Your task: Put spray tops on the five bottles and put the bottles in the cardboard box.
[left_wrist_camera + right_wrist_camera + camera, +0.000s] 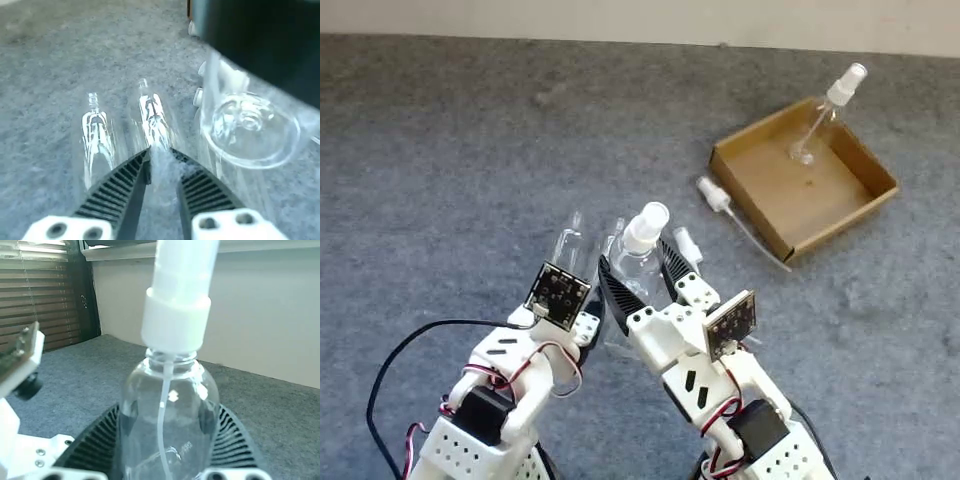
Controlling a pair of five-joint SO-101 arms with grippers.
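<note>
My right gripper (635,255) is shut on a clear bottle (167,405) and holds it upright above the carpet. A white spray top (646,226) sits on that bottle's neck (177,305), its tube hanging inside. Two bare clear bottles (95,130) (155,120) lie side by side on the carpet. My left gripper (161,160) is narrowly open just over the base of the nearer one, with nothing between its fingers. The held bottle's base (250,130) hangs beside it. The cardboard box (750,205) lies at the far right, with a capped bottle (817,125) leaning in it.
A loose spray top (713,193) with its long tube lies just outside the box's near wall. Another white spray top (688,243) lies beside the right gripper. Grey carpet covers the table, with open room at the left and far side.
</note>
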